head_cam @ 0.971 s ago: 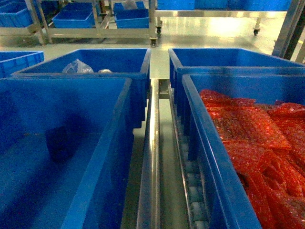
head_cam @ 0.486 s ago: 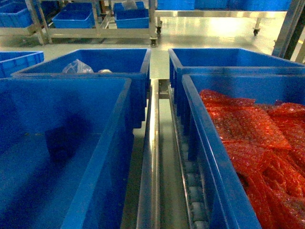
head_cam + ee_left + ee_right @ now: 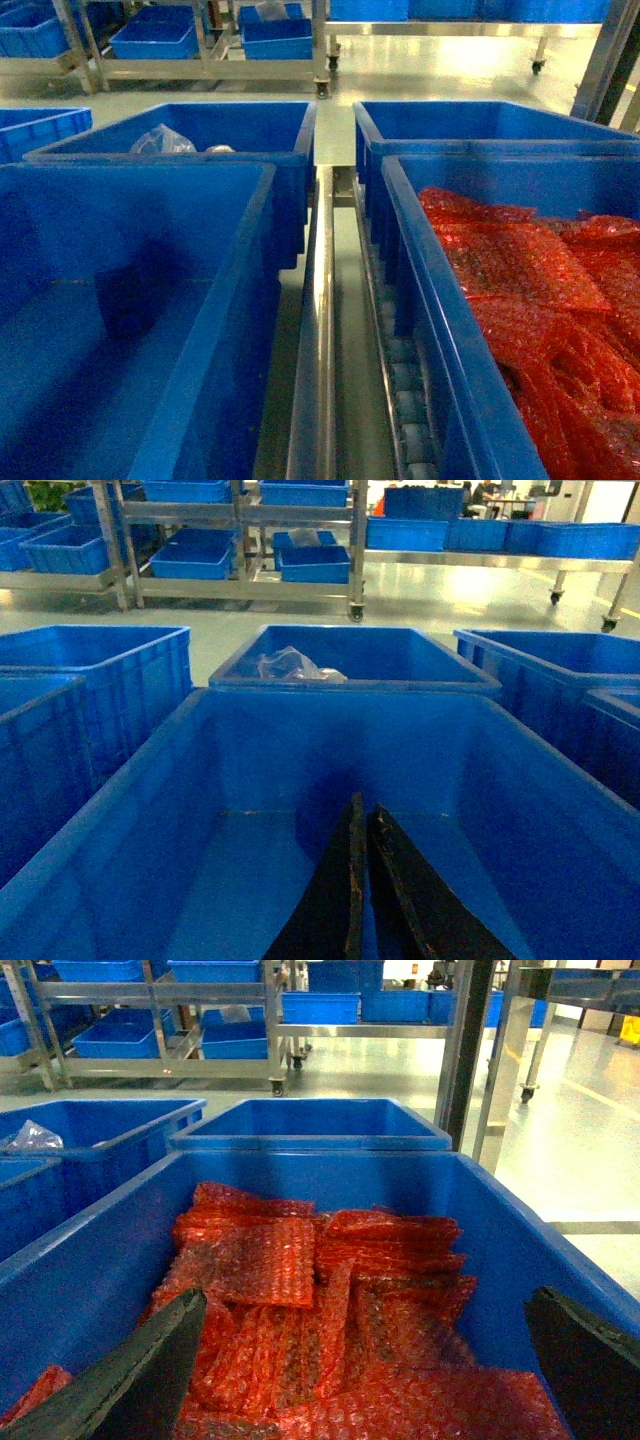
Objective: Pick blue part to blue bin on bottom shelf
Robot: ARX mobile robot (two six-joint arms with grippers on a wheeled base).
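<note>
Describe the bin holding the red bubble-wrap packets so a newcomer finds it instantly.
Start at the shiny steel rail running down the middle. The large blue plastic bin immediately right of it, nearest the camera, is the one. Only it is heaped with red bubble-wrap packets.

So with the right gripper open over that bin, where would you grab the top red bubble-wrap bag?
Probably from straight above. The flat red bag lies on the pile inside the blue bin, whose walls block side approaches. Pinch its free lower edge, where it overlaps the bags beneath, since the right gripper is wide open above.
</note>
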